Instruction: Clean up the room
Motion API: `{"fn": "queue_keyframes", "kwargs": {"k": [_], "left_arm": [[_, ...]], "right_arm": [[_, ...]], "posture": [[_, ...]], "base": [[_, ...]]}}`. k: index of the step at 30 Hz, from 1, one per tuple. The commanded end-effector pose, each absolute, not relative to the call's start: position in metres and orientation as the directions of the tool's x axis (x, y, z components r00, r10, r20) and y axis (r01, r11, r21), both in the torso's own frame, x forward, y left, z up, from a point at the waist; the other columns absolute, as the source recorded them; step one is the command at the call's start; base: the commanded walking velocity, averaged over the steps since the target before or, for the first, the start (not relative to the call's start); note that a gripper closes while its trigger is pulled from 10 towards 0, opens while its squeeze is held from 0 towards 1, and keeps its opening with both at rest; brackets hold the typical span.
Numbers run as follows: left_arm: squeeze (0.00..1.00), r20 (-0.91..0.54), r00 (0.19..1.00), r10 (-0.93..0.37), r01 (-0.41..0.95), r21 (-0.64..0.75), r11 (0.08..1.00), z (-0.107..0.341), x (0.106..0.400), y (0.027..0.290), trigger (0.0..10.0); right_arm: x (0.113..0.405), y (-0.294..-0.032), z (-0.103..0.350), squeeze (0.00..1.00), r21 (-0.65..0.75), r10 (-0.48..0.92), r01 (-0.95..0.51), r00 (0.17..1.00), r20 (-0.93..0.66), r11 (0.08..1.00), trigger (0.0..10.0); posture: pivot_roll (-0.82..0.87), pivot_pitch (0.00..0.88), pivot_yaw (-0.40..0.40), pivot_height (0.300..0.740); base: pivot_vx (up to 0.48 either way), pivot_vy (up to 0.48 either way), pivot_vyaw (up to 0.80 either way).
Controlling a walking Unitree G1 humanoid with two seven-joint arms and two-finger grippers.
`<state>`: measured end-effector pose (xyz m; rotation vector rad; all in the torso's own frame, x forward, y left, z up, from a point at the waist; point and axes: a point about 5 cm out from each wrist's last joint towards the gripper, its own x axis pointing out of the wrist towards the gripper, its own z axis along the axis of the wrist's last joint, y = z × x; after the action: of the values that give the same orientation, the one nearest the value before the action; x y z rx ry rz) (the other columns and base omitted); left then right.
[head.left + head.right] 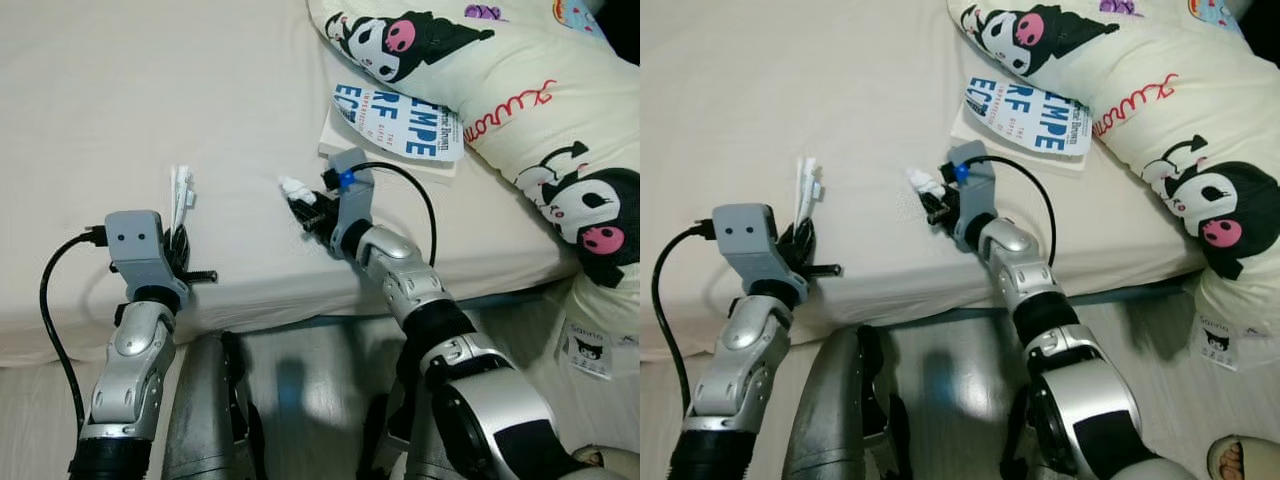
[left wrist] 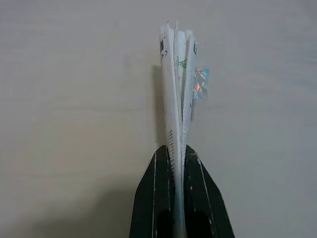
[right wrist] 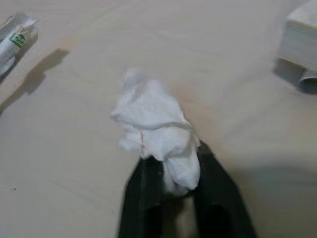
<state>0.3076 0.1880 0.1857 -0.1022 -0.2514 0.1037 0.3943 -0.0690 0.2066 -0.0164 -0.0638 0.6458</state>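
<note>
A flat white wrapper with small print and a shiny patch stands on edge above the cream bed sheet. My left gripper is shut on the wrapper at its lower end. A crumpled white tissue is held just above the sheet near the bed's front edge. My right gripper is shut on the tissue, whose bulk sticks out beyond the fingers.
A blue and white book lies on the bed behind the right gripper, partly under a large cream cartoon-print pillow. The bed's front edge runs below both grippers. Pale floor lies beneath. A slippered foot shows at the lower right.
</note>
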Motion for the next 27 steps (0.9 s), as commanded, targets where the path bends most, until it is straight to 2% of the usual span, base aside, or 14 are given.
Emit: {"fn": "queue_keyframes", "kwargs": {"k": [1, 6, 8, 11, 12, 18, 23, 27], "left_arm": [[0.0, 0.226, 0.968, 0.109, -0.074, -0.157, 0.985, 0.187, 0.308, 0.183, 0.0], [0.0, 0.273, 0.957, 0.097, -0.039, -0.211, 0.977, 0.204, 0.319, 0.178, 0.0], [0.0, 0.329, 0.943, 0.042, 0.046, -0.255, 0.966, 0.224, 0.336, 0.169, 0.0], [0.0, 0.329, 0.943, 0.042, 0.046, -0.255, 0.966, 0.224, 0.336, 0.169, 0.0], [0.0, 0.327, 0.945, -0.006, 0.089, -0.239, 0.967, 0.224, 0.342, 0.161, 10.0], [0.0, 0.244, 0.968, -0.055, 0.111, -0.222, 0.969, 0.207, 0.347, 0.148, 10.0], [0.0, 0.148, 0.986, -0.075, 0.106, -0.22, 0.97, 0.181, 0.348, 0.146, 10.0], [0.0, 0.038, 0.998, -0.047, 0.053, -0.182, 0.982, 0.147, 0.348, 0.151, 10.0]], "right_arm": [[0.391, -0.084, 0.186, 0.0, 0.009, 0.573, -0.573, 0.819, 0.026, 0.819, 0.0], [0.384, -0.095, 0.186, 0.0, 0.064, 0.559, -0.565, 0.824, 0.091, 0.822, 0.0], [0.367, -0.11, 0.2, 0.0, 0.131, 0.551, -0.583, 0.806, 0.217, 0.802, 0.0], [0.367, -0.11, 0.2, 0.0, 0.131, 0.551, -0.583, 0.806, 0.217, 0.802, 0.0], [0.357, -0.119, 0.207, 0.0, 0.141, 0.556, -0.605, 0.785, 0.273, 0.784, 0.0], [0.347, -0.135, 0.199, 0.0, 0.169, 0.529, -0.588, 0.796, 0.295, 0.791, 0.0], [0.334, -0.137, 0.174, 0.0, 0.203, 0.523, -0.564, 0.822, 0.225, 0.8, 0.0], [0.322, -0.141, 0.145, 0.0, 0.223, 0.505, -0.522, 0.853, 0.133, 0.823, 0.0]], "posture": [[0.19, 0.384, -0.04, 0.504], [0.17, 0.321, -0.051, 0.504], [0.13, 0.251, -0.05, 0.504], [0.13, 0.251, -0.05, 0.504], [0.1, 0.189, -0.045, 0.514], [0.09, 0.133, -0.032, 0.534], [0.08, 0.091, -0.016, 0.554], [0.06, 0.073, -0.004, 0.569]], "base": [[0.0, 0.0, 0.0], [0.0, 0.0, 0.0], [0.0, 0.0, 0.0], [0.0, 0.0, 0.0], [0.0, 0.0, 0.0], [0.0, 0.0, 0.0], [0.0, 0.0, 0.0], [-0.35, 0.0, 0.0]]}}
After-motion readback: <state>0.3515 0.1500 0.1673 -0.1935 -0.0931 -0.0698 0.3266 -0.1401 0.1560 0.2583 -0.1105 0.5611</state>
